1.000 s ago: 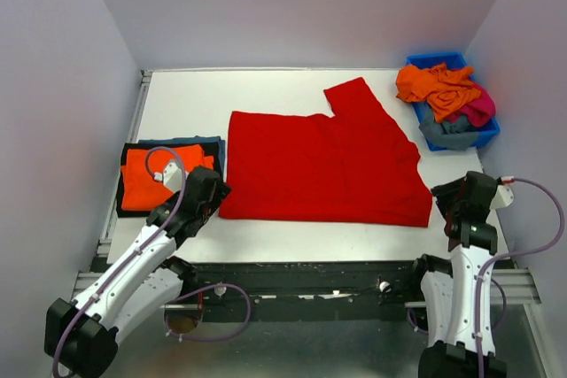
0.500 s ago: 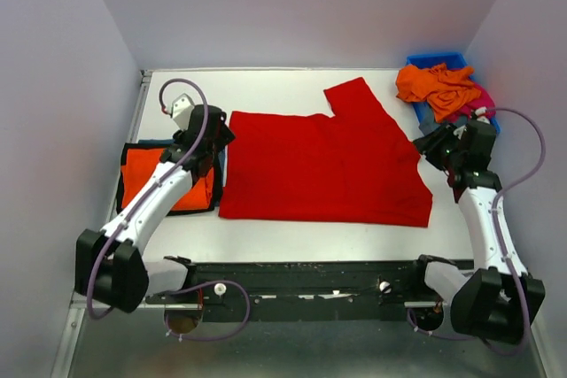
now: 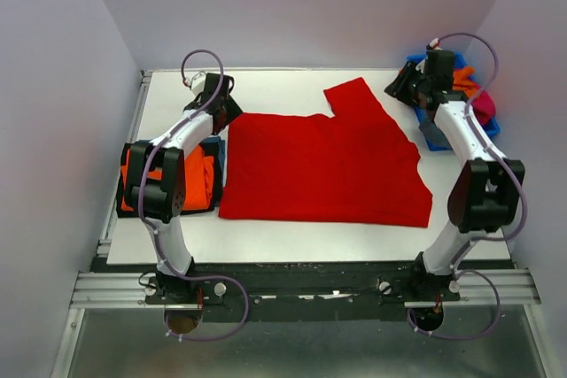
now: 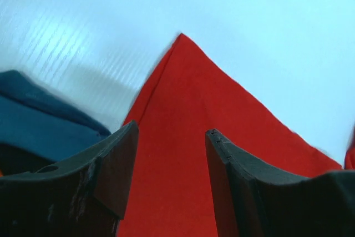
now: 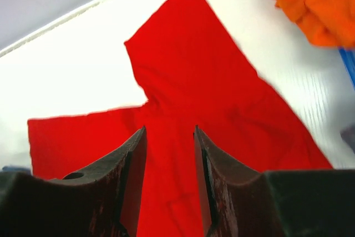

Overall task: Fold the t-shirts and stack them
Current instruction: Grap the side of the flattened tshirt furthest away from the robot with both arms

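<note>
A large red t-shirt [image 3: 328,165] lies spread flat on the white table, one sleeve pointing to the far right. My left gripper [image 3: 230,114] is open and empty, hovering over the shirt's far left corner [image 4: 183,81]; in the left wrist view its jaws [image 4: 172,131] stand apart with red cloth between them. My right gripper [image 3: 396,92] is open and empty just right of the far sleeve [image 5: 188,54]; in the right wrist view the jaws [image 5: 169,131] frame red cloth. A folded orange t-shirt [image 3: 135,181] lies on a black one, with a teal-blue one [image 4: 39,120] beneath, at the left.
A blue plastic bin [image 3: 490,128] at the far right holds crumpled orange [image 3: 462,77], magenta [image 3: 483,105] and grey shirts; the orange one shows in the right wrist view [image 5: 310,4]. Walls enclose the table on the left, far and right sides.
Both arms have stretched from the near edge to the far end of the table. The left gripper reached the red shirt's far left corner, the right one the sleeve beside the bin.
</note>
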Robot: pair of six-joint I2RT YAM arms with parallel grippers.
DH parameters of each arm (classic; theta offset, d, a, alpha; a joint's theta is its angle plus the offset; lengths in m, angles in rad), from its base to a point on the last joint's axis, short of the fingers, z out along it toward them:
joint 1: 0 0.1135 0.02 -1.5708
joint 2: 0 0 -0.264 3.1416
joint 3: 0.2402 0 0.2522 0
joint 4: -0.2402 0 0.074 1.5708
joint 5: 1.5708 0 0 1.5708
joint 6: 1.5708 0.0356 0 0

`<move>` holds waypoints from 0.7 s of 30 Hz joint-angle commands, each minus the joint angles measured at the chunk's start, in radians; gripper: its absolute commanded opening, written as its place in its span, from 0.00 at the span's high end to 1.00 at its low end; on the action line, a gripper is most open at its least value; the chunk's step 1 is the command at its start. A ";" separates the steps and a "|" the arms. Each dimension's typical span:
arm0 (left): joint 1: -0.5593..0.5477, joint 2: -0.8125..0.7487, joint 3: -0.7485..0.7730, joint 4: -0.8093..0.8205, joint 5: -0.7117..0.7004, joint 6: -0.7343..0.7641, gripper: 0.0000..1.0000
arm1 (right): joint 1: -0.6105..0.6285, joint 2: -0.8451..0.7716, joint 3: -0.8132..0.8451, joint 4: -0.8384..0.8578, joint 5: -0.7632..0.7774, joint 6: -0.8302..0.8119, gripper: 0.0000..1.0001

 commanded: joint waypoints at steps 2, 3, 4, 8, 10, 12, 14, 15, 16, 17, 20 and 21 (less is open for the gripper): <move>0.059 0.131 0.120 -0.032 0.092 0.021 0.35 | 0.041 0.255 0.267 -0.149 0.107 -0.074 0.53; 0.066 0.157 0.144 -0.039 0.102 0.021 0.35 | 0.046 0.300 0.325 -0.173 0.123 -0.083 0.53; 0.074 0.189 0.167 -0.049 0.119 0.022 0.36 | 0.047 0.349 0.385 -0.198 0.138 -0.094 0.53; 0.097 0.301 0.284 -0.089 0.164 0.021 0.38 | 0.050 0.504 0.577 -0.272 0.175 -0.119 0.53; 0.102 0.357 0.350 -0.118 0.182 0.019 0.38 | 0.050 0.570 0.666 -0.299 0.184 -0.125 0.51; 0.105 0.412 0.415 -0.144 0.201 0.024 0.38 | 0.050 0.651 0.766 -0.333 0.184 -0.134 0.49; 0.106 0.458 0.474 -0.169 0.219 0.027 0.38 | 0.050 0.741 0.902 -0.397 0.186 -0.137 0.49; 0.108 0.478 0.498 -0.180 0.227 0.027 0.38 | 0.050 0.781 0.976 -0.426 0.192 -0.134 0.49; 0.108 0.496 0.517 -0.186 0.237 0.030 0.38 | 0.050 0.823 1.034 -0.445 0.192 -0.132 0.48; 0.109 0.513 0.531 -0.187 0.250 0.027 0.39 | 0.050 0.846 1.059 -0.444 0.184 -0.126 0.46; 0.111 0.549 0.561 -0.197 0.286 0.027 0.41 | 0.047 0.869 1.091 -0.416 0.160 -0.105 0.29; 0.111 0.559 0.569 -0.201 0.286 0.025 0.42 | 0.047 0.862 1.079 -0.395 0.166 -0.090 0.28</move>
